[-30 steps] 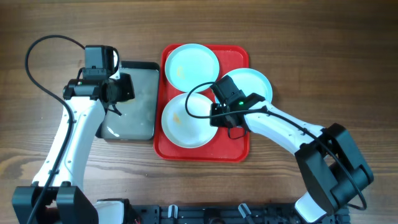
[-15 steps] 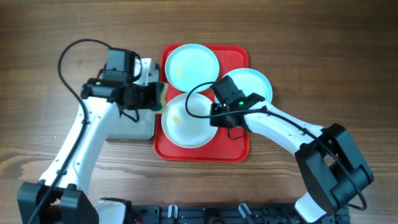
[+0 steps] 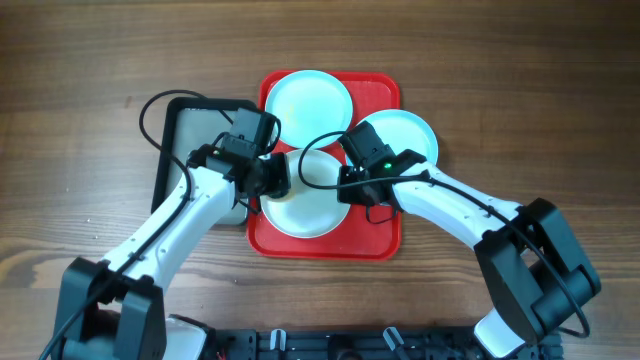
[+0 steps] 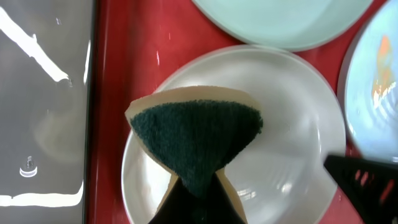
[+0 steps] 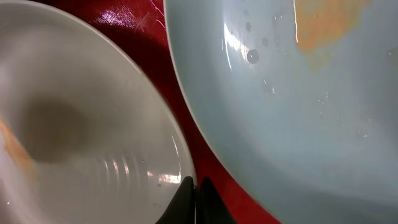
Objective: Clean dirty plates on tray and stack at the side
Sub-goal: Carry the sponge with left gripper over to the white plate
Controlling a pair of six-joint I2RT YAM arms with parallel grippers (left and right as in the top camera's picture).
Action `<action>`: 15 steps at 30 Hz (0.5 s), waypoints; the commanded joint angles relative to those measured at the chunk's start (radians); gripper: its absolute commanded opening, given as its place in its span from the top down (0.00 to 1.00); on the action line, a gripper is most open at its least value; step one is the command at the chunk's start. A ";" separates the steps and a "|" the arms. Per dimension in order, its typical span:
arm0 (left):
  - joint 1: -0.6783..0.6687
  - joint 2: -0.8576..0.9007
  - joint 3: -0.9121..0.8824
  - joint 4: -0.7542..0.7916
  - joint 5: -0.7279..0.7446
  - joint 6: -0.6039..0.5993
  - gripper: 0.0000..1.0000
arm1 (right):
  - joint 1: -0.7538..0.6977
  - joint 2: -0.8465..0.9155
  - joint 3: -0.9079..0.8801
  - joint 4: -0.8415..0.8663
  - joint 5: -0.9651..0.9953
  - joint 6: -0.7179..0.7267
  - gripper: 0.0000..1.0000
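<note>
Three plates (image 3: 308,100) on tray (image 3: 385,243); left end effector (image 4: 196,186) clenched on sponge (image 4: 196,134) (green-faced) over lower plate (image 4: 292,124); right end effector (image 5: 194,193) clenched at its rim.

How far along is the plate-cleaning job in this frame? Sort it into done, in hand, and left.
Done: nothing visible; no stack exists beside the tray. In hand: the left end effector holds a sponge over the front plate, whose rim the right end effector appears to pinch. Left: wiping it, the smeared top plate and the right plate, then stacking all.
</note>
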 commanded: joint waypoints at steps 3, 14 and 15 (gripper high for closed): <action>0.002 0.060 -0.001 0.049 -0.040 -0.022 0.96 | -0.004 -0.017 -0.005 0.001 0.014 0.022 0.96; 0.001 0.188 -0.001 0.043 -0.016 -0.017 0.96 | -0.004 -0.017 -0.005 0.002 0.014 0.022 0.96; -0.001 0.202 -0.001 0.045 -0.007 -0.004 0.96 | -0.004 -0.017 -0.005 0.002 0.014 0.021 0.96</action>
